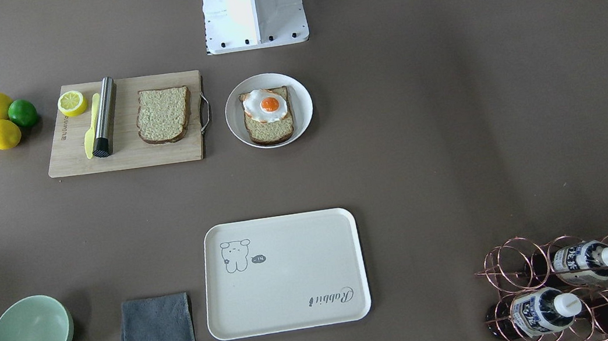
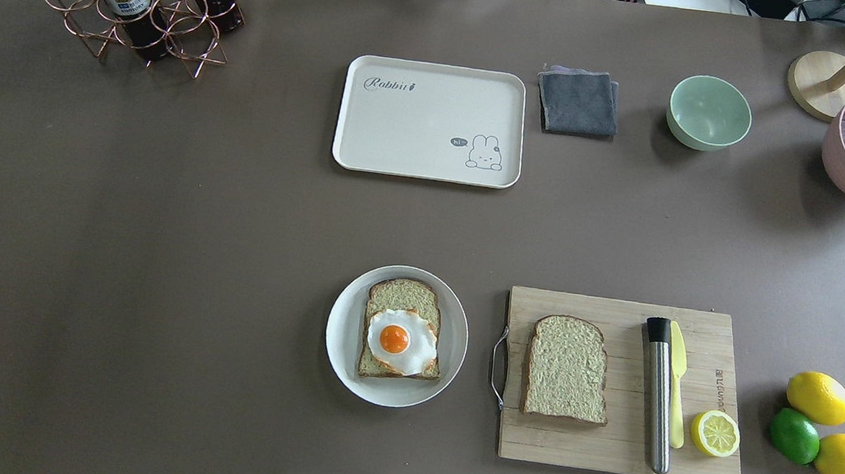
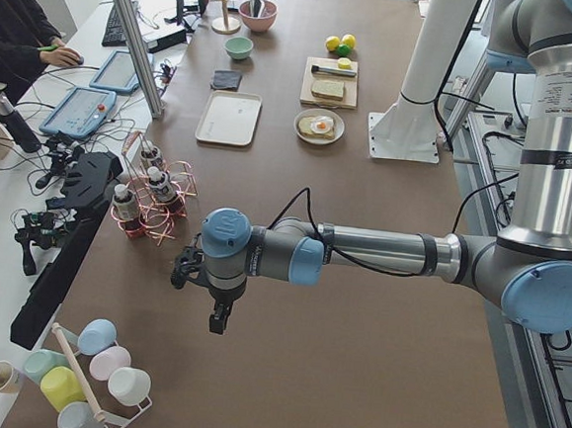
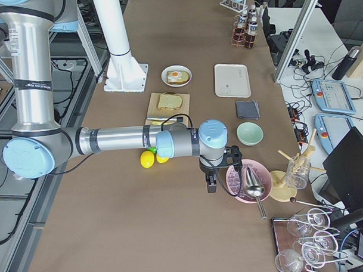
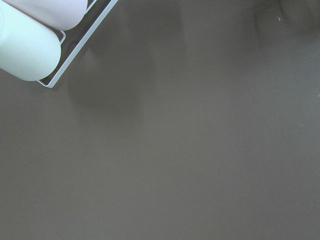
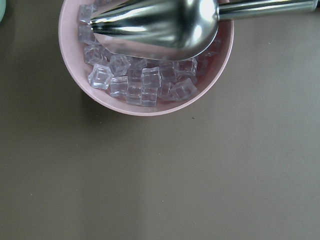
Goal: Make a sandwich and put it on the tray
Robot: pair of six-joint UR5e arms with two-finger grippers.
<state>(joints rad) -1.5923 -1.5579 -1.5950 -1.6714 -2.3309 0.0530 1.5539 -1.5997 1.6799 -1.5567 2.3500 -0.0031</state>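
The sandwich lies in two parts. One bread slice (image 2: 402, 295) with a fried egg (image 2: 396, 340) on top sits on a round white plate (image 2: 342, 331). The second bread slice (image 2: 566, 368) lies on the wooden cutting board (image 2: 605, 445) beside it. Across the table rests the cream tray (image 2: 418, 127), bare. My left gripper (image 3: 218, 318) hangs over bare table far out at the left end, and my right gripper (image 4: 211, 185) hovers near a pink bowl at the right end. Only the side views show them, so I cannot tell whether they are open or shut.
On the board lie a metal cylinder (image 2: 659, 395), a yellow knife (image 2: 676, 389) and a lemon half (image 2: 715, 433). Two lemons and a lime (image 2: 794, 435) sit beside it. A grey cloth (image 2: 578, 102), green bowl (image 2: 709, 112), pink ice bowl (image 6: 145, 65) with scoop, and bottle rack (image 2: 141, 3) line the far side.
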